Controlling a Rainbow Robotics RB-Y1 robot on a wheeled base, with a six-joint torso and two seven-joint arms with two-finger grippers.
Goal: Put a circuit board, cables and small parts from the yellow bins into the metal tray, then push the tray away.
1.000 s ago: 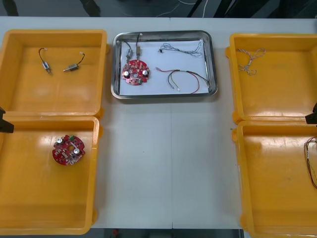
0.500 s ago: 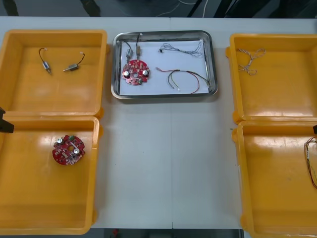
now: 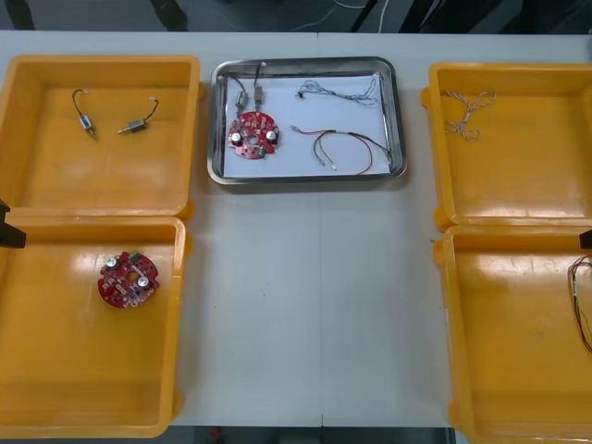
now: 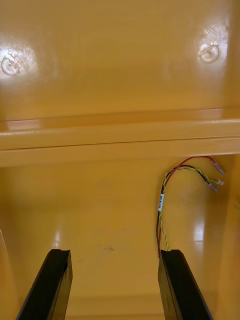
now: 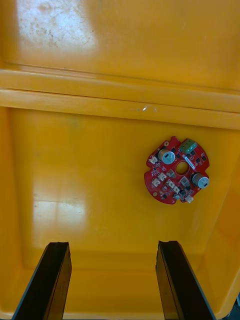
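Metal tray (image 3: 305, 177), upper centre of frame, held circuit board (image 3: 252, 135), cables (image 3: 322, 139) and small parts (image 3: 260, 92). Left jaws and right jaws stood wide open, empty. Loading judged complete; next move calls for a push at the tray's near rim.

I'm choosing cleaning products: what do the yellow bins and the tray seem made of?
The yellow bins look like moulded plastic, glossy: soft glare patches, rounded rims. The metal tray looks like polished steel or similar: mirror-like rim; its white floor may be a liner.
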